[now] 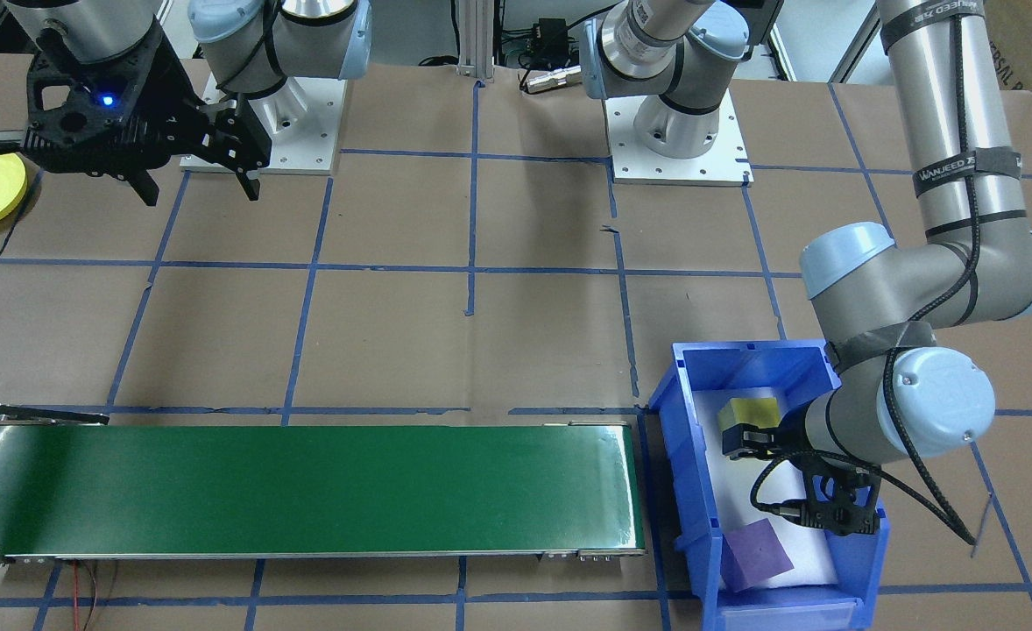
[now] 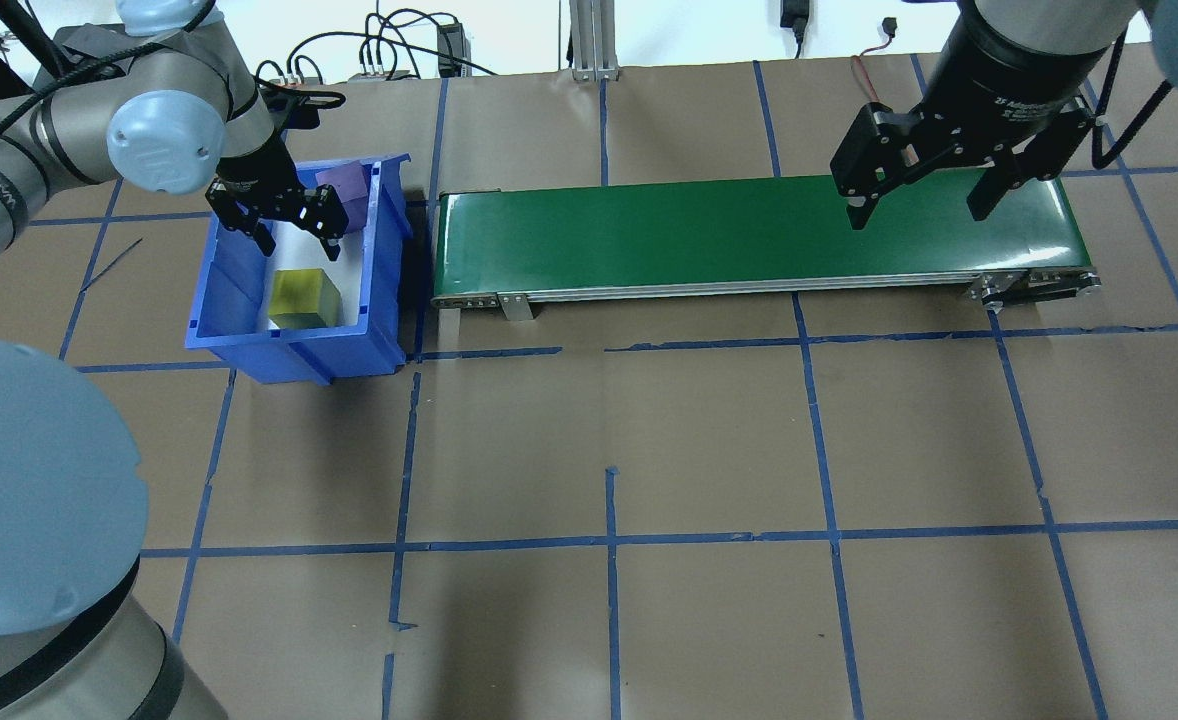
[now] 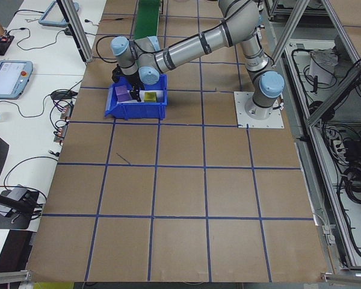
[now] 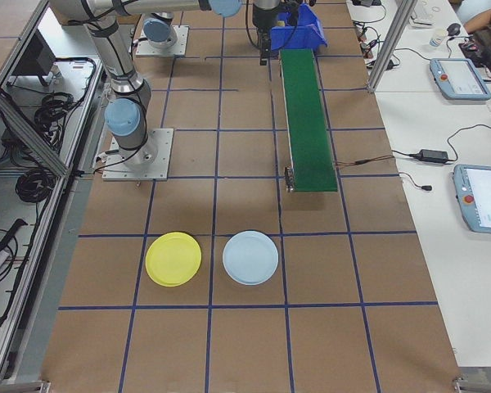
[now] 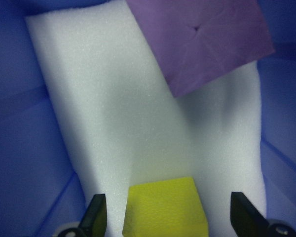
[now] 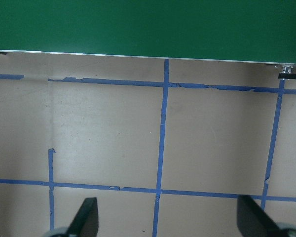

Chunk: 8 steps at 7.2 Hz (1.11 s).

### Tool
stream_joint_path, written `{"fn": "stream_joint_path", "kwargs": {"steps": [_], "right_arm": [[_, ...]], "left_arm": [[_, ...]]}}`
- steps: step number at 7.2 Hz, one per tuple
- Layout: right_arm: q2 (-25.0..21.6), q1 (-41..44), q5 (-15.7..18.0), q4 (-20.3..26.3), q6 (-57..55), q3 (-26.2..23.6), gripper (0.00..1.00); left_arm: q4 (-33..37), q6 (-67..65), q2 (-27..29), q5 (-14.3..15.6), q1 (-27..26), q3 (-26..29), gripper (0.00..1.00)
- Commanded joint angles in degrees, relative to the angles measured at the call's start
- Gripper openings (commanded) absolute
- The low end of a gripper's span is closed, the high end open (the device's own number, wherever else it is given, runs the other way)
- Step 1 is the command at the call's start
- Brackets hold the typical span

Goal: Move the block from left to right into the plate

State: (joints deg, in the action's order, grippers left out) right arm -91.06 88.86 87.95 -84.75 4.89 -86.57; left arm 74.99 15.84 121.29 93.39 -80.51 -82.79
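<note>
Yellow block (image 5: 166,207), seemingly light and rigid, is straddled by the spread left gripper (image 5: 170,217); flat opposite sides are best pinched. The right gripper (image 2: 924,195) is held open.

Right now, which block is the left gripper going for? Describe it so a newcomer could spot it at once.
Find the blue bin off the end of the green belt on the robot's left. On its white foam lie two blocks; the left gripper hangs open above them. The likely target is the yellow block, between the fingers in the wrist view, not the purple block.
</note>
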Motion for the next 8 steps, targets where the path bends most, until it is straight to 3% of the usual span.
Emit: {"fn": "stream_joint_path", "kwargs": {"steps": [1, 3, 4, 7, 8], "right_arm": [[-0.1, 0.0, -0.1, 0.0, -0.1, 0.0, 1.00], [-0.1, 0.0, -0.1, 0.0, 0.0, 0.0, 1.00], [0.0, 0.0, -0.1, -0.1, 0.0, 0.0, 1.00], [0.0, -0.1, -0.1, -0.1, 0.0, 0.0, 1.00], [0.0, 0.0, -0.1, -0.1, 0.0, 0.0, 1.00]], "left_arm": [[0.2, -3.2, -0.3, 0.1, 0.0, -0.5, 0.87], [0.1, -3.7, -0.3, 1.2, 0.0, -3.2, 0.87], [0.2, -3.9, -0.3, 2.9, 0.0, -3.5, 0.83], [0.2, -4.2, -0.3, 2.4, 0.0, -4.9, 0.72], [0.2, -4.2, -0.3, 2.4, 0.0, -5.1, 0.63]]}}
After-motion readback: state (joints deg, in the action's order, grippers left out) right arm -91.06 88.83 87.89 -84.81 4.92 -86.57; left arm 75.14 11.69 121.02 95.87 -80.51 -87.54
